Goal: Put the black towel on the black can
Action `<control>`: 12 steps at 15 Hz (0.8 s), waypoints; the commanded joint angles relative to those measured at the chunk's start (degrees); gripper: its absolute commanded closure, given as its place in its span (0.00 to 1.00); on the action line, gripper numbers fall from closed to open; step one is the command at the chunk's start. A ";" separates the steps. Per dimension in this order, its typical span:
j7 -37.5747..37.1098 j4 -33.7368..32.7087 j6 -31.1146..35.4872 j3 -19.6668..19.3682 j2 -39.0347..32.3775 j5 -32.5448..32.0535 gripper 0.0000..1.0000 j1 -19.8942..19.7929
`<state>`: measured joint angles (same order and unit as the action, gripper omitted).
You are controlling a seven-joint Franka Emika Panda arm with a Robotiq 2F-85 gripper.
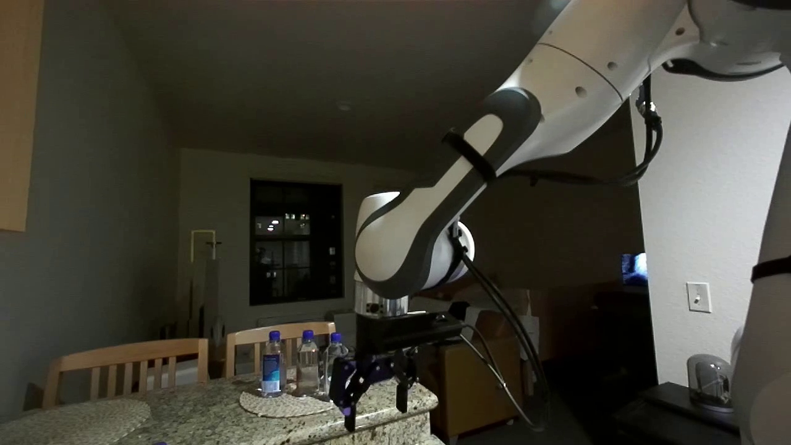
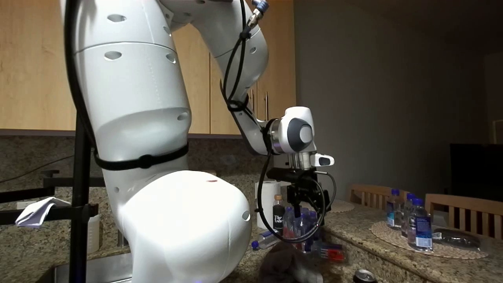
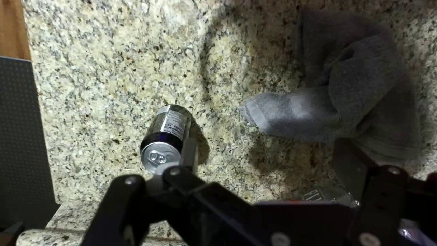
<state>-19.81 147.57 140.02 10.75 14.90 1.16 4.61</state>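
The hand, spread wide, hangs over the granite table — below, a crumpled gray towel lies apart from 1 upright black can.

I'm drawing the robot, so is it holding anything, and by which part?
Nothing: the gripper is open and empty; the gray towel and black can rest on the counter.

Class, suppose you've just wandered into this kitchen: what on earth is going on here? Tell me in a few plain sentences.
A robot arm has its claw open above a granite counter, holding nothing. In the wrist view a crumpled grey towel lies to the right and a black can stands upright to the left, apart from it. The towel is not yet on the can, so the job isn't done. Nearby, three blue-capped bottles stand on a woven mat.
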 commanded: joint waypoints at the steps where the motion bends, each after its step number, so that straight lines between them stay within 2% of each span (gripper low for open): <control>1: 0.01 -0.16 -0.12 -0.27 -0.10 -0.05 0.00 0.22; 5: 0.59 -0.62 0.88 -0.20 -0.88 0.24 0.00 0.54; 12: 0.42 -7.51 7.13 3.34 -11.40 -5.23 0.00 3.18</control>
<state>-19.77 143.89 144.40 13.31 9.14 -1.16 7.01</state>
